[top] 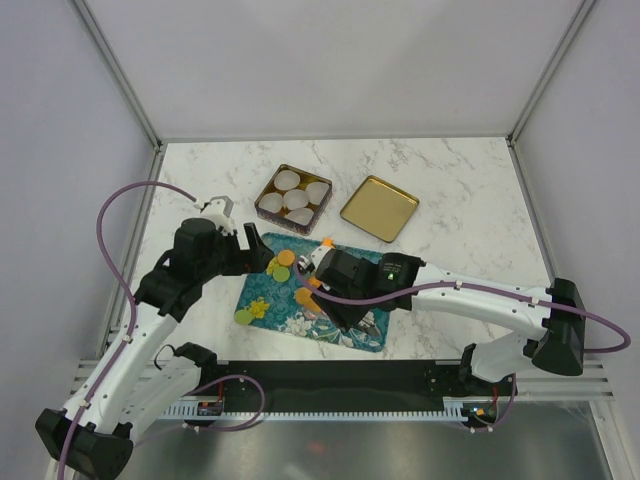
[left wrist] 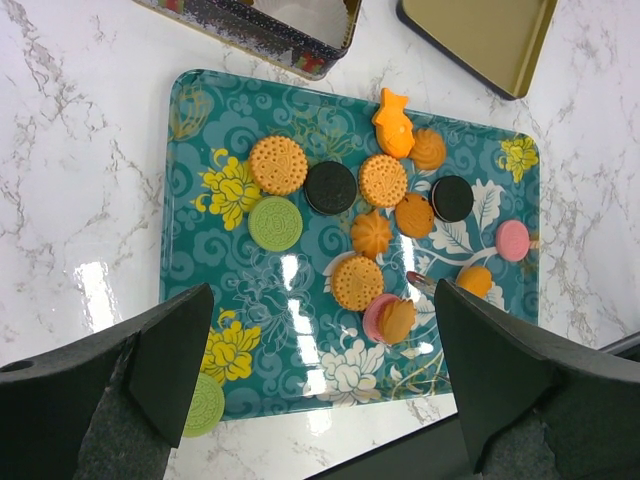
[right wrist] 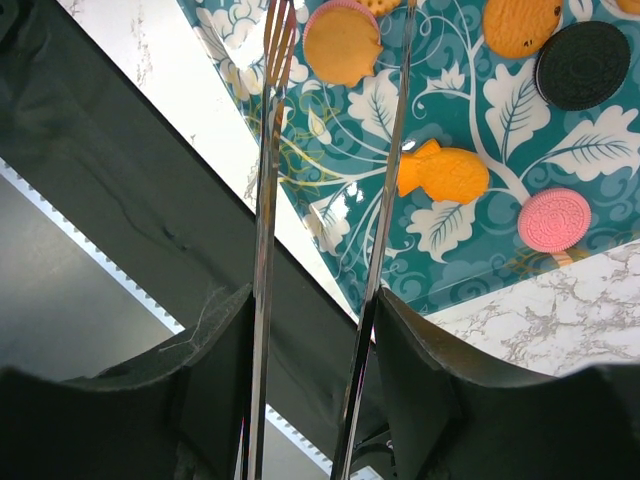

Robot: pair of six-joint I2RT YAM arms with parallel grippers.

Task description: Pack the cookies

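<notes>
Right claw (right wrist: 315, 300): clamped on tongs (right wrist: 265, 200), low over the tray's near right part.
Tong tips: apart, either side of an orange cookie (right wrist: 342, 45) that lies on a pink one (left wrist: 372, 315). Can't tell whether they touch it.
Left claw (left wrist: 322, 290): fingers wide apart, holding nothing, above the tray looking down.
Cookies (left wrist: 278, 164): all I can see are loose on the tray (left wrist: 200, 150), mostly mid and right. A green one (left wrist: 205, 405) sits at the near-left rim.
Tin (top: 280, 224): just beyond the tray on the table (top: 450, 180), with white cups (top: 297, 199) inside. No cookie visible in them.
Lid (top: 379, 208): off, right of the tin.
Step (guess): first pick, packing barely begun.
Risk 1: the stacked pair. The tongs could pinch both cookies, or shear the top one off the pink.
Risk 2: glossy tray, thin discs. Tips could skate and flick a cookie onto the table.
Risk 3: tongs are held by squeeze only, so a knock on the tin wall could twist them in the claw.
Risk 4: cups look light, so a clumsy drop could tip or shift one.
Risk 5: the left arm is near the route to the tin, so a clash is possible.
</notes>
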